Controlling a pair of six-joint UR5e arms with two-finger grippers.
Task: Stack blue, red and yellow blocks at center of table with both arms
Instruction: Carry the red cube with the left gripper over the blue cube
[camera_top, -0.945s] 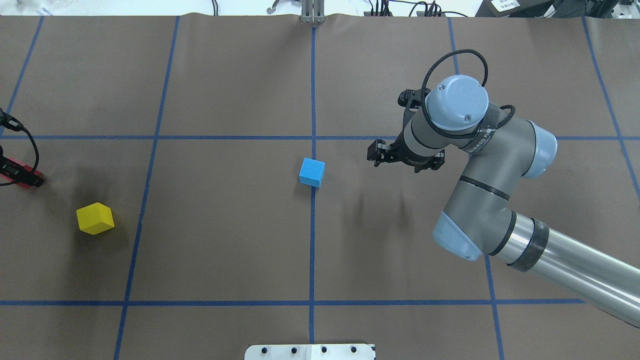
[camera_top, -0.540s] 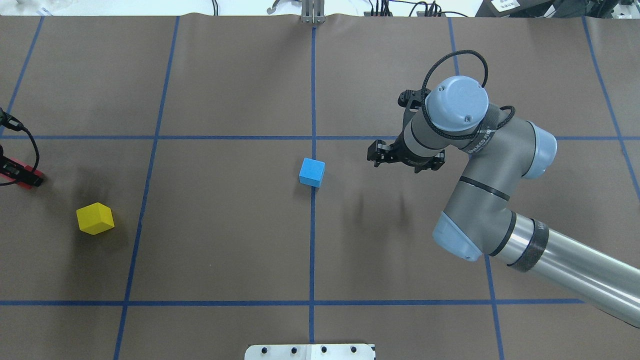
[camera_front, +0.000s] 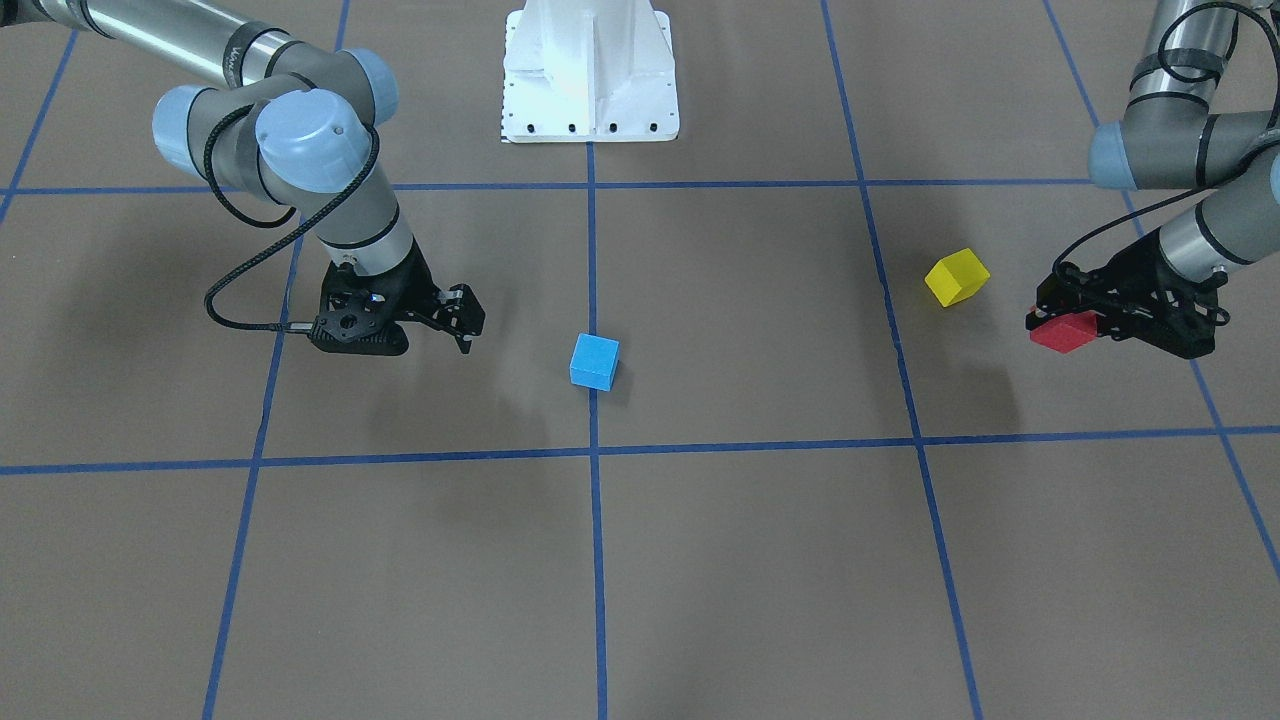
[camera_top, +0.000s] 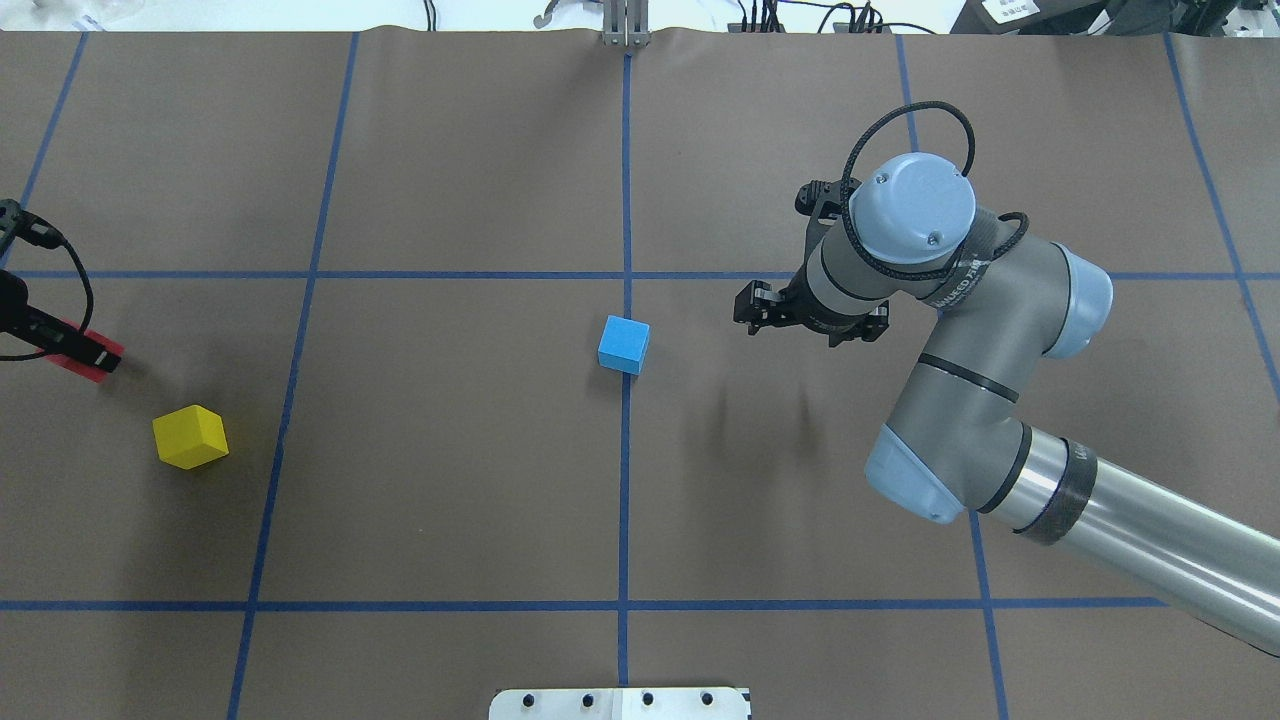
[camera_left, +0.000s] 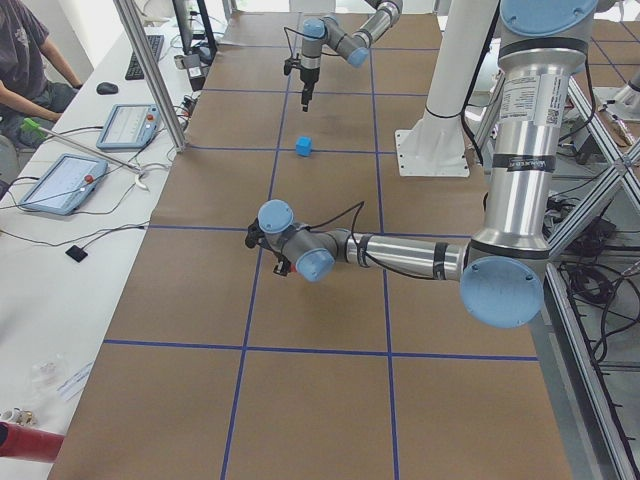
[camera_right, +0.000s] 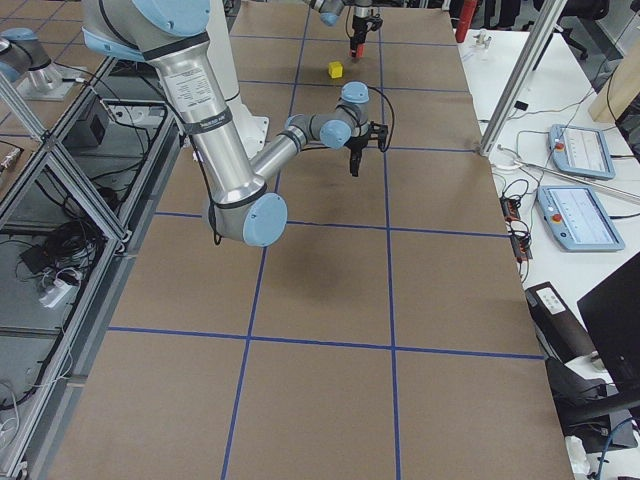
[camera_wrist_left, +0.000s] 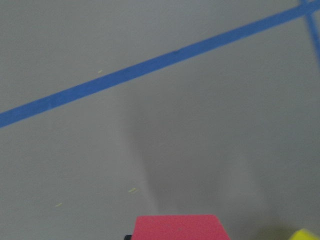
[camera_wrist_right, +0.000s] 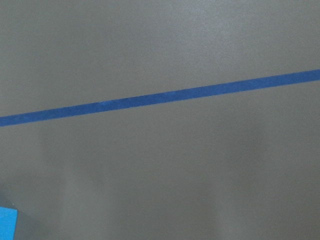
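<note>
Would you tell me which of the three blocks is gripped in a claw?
The red block, in the left claw; the blue block and yellow block sit free on the table.

Overhead view: the table (camera_top: 450, 500) is seen from behind the pedestal (camera_top: 620, 703), steeply down, at middle range; the pedestal's edge is caught at the bottom. Front view: taken from the opposite side, facing the pedestal, steeply down, so left and right are mirrored. The blue block (camera_top: 624, 344) and yellow block (camera_top: 190, 437) are shared by both. Side views: shot from the table's two ends, high and far, looking along its length; tablets (camera_left: 62, 182) beside the table are included. Wrist views: held very close to the tabletop, blurred; the red block (camera_wrist_left: 180, 227) is cropped at the left one's lower edge, a blue corner at the right one's lower left.
</note>
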